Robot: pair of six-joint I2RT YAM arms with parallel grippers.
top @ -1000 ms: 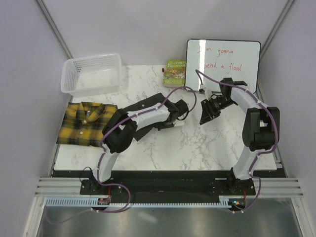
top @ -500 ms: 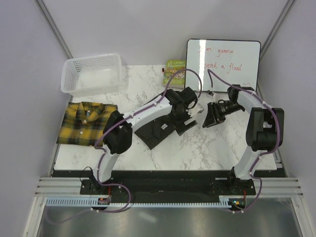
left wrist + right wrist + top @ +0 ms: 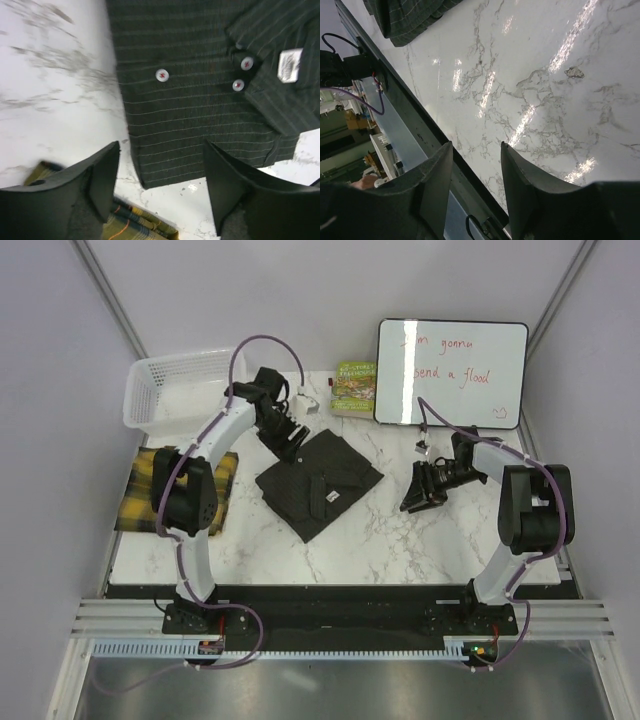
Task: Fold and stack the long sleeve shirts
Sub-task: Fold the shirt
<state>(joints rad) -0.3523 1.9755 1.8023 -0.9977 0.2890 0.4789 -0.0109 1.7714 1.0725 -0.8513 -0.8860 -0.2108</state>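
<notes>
The dark pinstriped shirt (image 3: 320,483) lies folded on the middle of the marble table, its buttons and label showing in the left wrist view (image 3: 200,90). The yellow plaid shirt (image 3: 140,498) lies folded at the left edge, partly hidden behind my left arm; a strip of it shows low in the left wrist view (image 3: 137,227). My left gripper (image 3: 290,443) hovers over the dark shirt's far left corner, open and empty (image 3: 161,147). My right gripper (image 3: 413,500) hangs to the right of the dark shirt, open over bare marble (image 3: 476,150).
A white mesh basket (image 3: 185,390) stands at the back left. A green book (image 3: 353,387) and a whiteboard (image 3: 450,370) with red writing sit at the back right. The table's near edge and black rail (image 3: 420,130) show in the right wrist view.
My left gripper opened, let go of the dark shirt and swung back left. The shirt now lies flat and folded. My right gripper drew back slightly toward the near edge.
</notes>
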